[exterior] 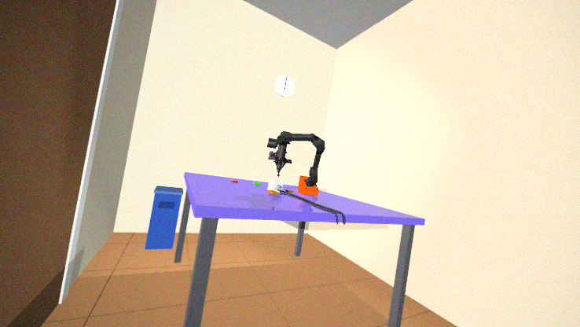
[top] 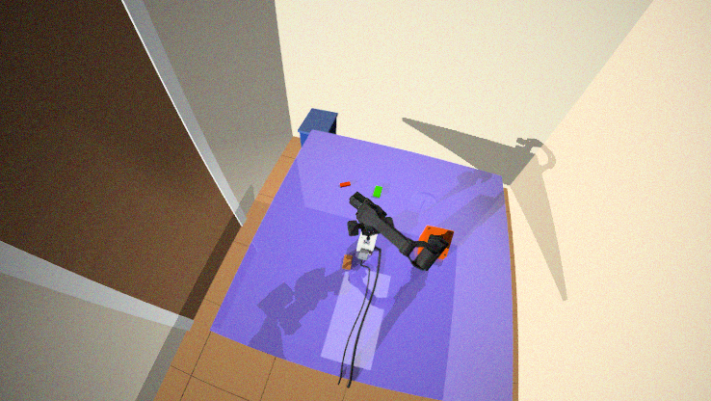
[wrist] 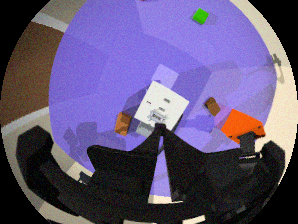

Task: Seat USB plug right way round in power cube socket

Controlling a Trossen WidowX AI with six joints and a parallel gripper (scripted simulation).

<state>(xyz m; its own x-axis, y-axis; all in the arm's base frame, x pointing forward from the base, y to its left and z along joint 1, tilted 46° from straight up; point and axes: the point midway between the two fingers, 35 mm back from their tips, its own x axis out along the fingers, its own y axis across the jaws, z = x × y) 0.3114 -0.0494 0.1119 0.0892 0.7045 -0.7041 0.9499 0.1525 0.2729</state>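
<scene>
The white power cube (top: 365, 245) (exterior: 273, 185) (wrist: 175, 103) stands on the purple table (top: 278, 249) (exterior: 227, 199) (wrist: 90, 75), turned at an angle in the wrist view. Slots show in its top. My gripper (exterior: 278, 174) (wrist: 160, 127) points down over the cube, its fingertips close together and shut on the USB plug (wrist: 158, 116). The small grey plug shows just beyond the fingertips, over the near part of the cube's top. Whether its tip is in the socket or just above it, and which way round it is, I cannot tell.
A grey plug (top: 363, 253) sits at the cube's side, with black cables (top: 365, 308) (exterior: 312, 201) running over the table edge. An orange-brown block (top: 347, 261) (wrist: 122, 124) and a brown block (wrist: 212, 106) lie nearby. Green (top: 377, 191) (wrist: 200, 16) and red (top: 345, 184) blocks lie farther off.
</scene>
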